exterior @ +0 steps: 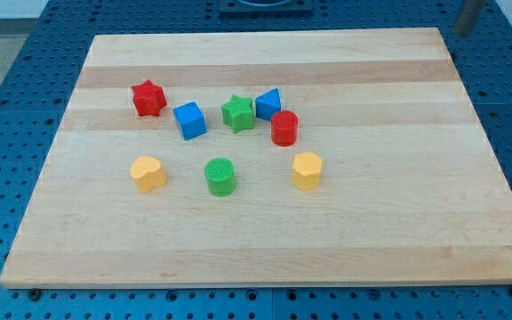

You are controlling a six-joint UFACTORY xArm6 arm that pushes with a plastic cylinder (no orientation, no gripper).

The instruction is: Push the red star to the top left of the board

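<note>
The red star [148,98] lies on the wooden board [265,249], left of centre in the upper half. A blue cube [189,120] sits just to its lower right, apart from it. My tip [461,33] shows at the view's top right, just beyond the board's top right corner. It is far from the red star and touches no block.
A green star [237,113], a blue triangular block [268,104] and a red cylinder [284,128] cluster near the board's middle. Below them, in a row, are a yellow heart-like block [148,173], a green cylinder [220,176] and a yellow hexagonal block [307,170].
</note>
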